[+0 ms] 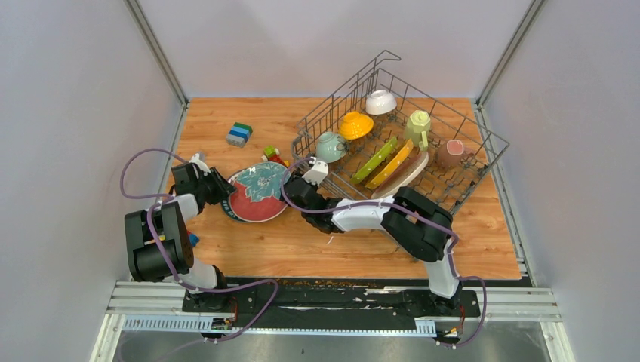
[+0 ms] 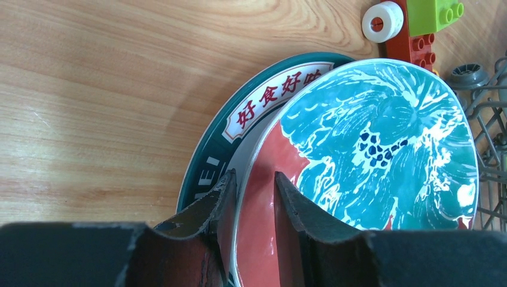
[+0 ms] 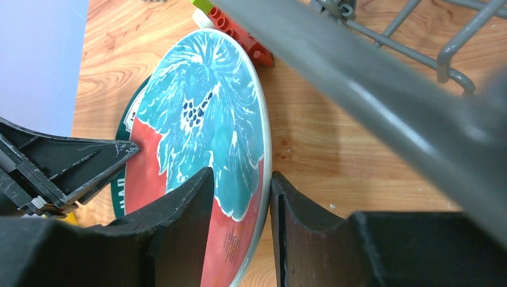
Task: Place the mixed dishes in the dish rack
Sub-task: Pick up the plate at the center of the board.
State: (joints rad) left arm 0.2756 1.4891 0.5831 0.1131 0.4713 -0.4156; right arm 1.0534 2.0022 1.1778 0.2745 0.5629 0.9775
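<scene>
A red plate with a teal pattern (image 1: 260,192) lies tilted over a dark-green-rimmed plate (image 1: 231,212) on the wooden table, left of the dish rack (image 1: 332,102). My left gripper (image 1: 226,188) is closing on its left rim (image 2: 254,179), one finger under the rim and one on the face (image 2: 370,137). My right gripper (image 1: 291,188) is part open around the opposite rim (image 3: 242,176). The rack holds a teal mug (image 1: 329,145), a yellow bowl (image 1: 355,124), a white bowl (image 1: 380,101), a pale-green mug (image 1: 419,124), a pink mug (image 1: 453,153), and lime-green (image 1: 375,160) and yellow (image 1: 392,166) plates on edge.
Blue and green toy blocks (image 1: 239,133) lie at the back left. Red and green bricks (image 1: 273,156) and a white ring (image 2: 381,21) lie between the plates and the rack. A rack wire (image 3: 370,66) passes close over my right wrist. Grey walls stand on both sides.
</scene>
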